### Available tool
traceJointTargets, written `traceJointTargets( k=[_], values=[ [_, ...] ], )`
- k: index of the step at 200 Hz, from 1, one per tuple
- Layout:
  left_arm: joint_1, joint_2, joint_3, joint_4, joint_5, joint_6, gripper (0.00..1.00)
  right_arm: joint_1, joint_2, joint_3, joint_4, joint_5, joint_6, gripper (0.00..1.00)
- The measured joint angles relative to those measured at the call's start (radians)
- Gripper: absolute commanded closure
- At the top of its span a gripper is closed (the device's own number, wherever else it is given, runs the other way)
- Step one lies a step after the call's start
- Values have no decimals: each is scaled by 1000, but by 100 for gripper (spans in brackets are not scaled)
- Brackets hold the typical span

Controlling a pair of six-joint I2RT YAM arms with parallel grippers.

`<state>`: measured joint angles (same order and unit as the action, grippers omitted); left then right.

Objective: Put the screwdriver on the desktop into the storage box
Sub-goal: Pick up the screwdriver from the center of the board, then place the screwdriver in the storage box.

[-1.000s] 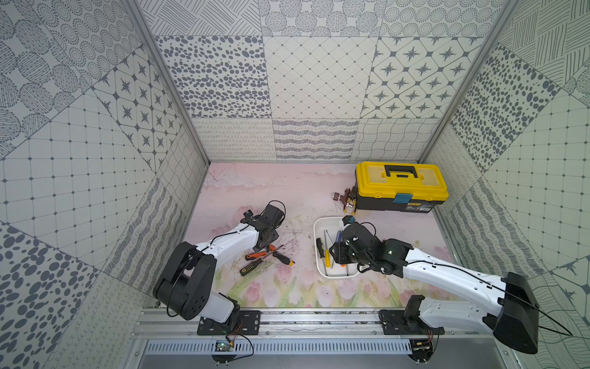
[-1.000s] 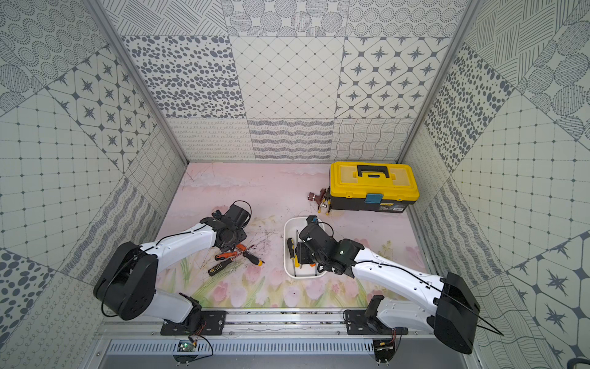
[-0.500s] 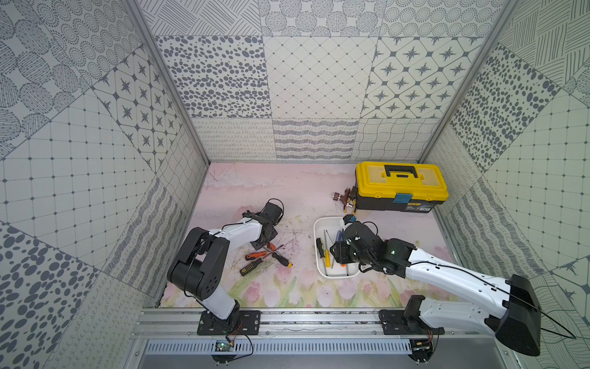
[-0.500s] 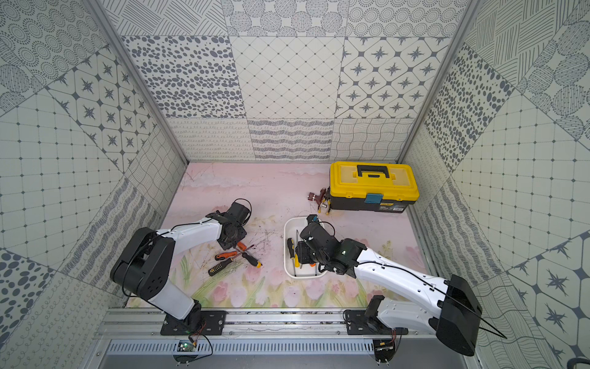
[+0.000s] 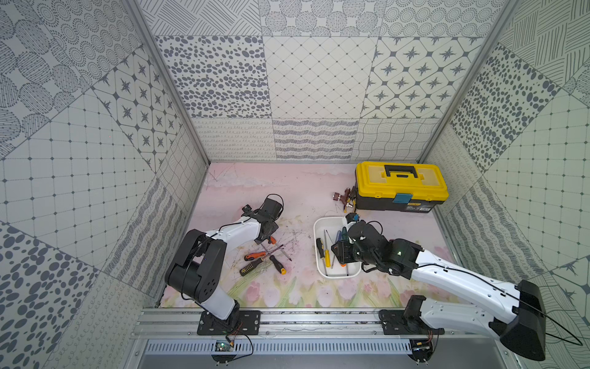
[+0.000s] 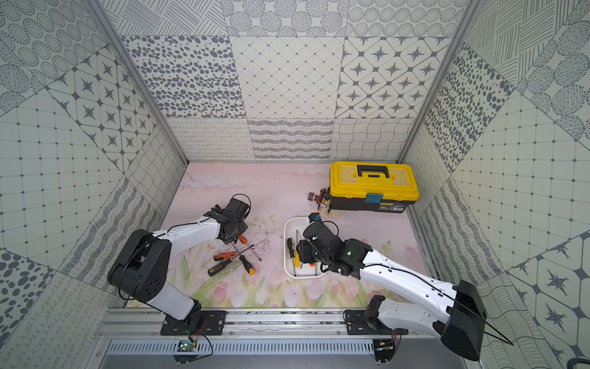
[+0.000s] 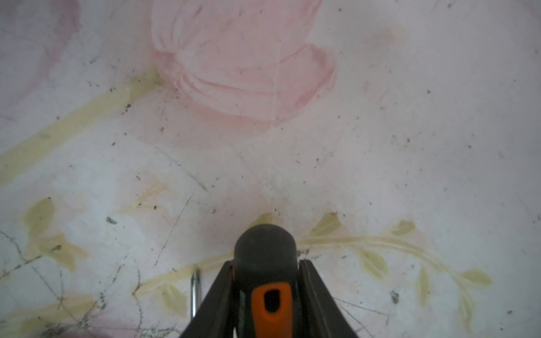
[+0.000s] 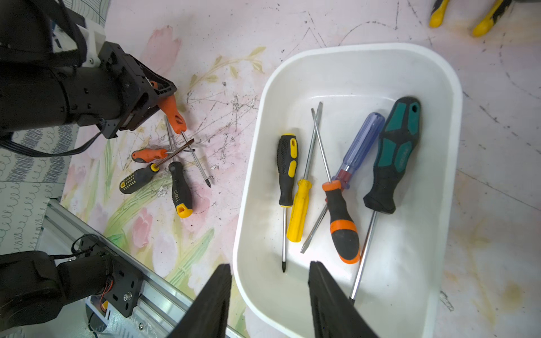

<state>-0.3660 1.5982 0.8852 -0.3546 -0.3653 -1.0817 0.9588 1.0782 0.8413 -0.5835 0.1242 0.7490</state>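
We see the left end effector [image 7: 267, 264] clenched on the handle of an orange screwdriver [image 8: 174, 115]. It sits low over the desk [image 5: 287, 191], well apart from the storage box [image 8: 345, 55]. The shaft seems to cross three other screwdrivers [image 8: 180, 190] lying there. Our right end effector [image 8: 268, 281] hangs released and empty above the box, where five screwdrivers [image 8: 339, 222] lie.
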Motion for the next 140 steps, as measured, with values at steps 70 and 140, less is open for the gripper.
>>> traceJointTargets(
  k=[70,140],
  values=[
    [0,-140,-80,189,72,-19,100,2,-74,-21,38,-35,-2,50],
    [-41,-418,-148,308,262,-11,100,2,-78,-62,180,-196,-16,30]
  ],
)
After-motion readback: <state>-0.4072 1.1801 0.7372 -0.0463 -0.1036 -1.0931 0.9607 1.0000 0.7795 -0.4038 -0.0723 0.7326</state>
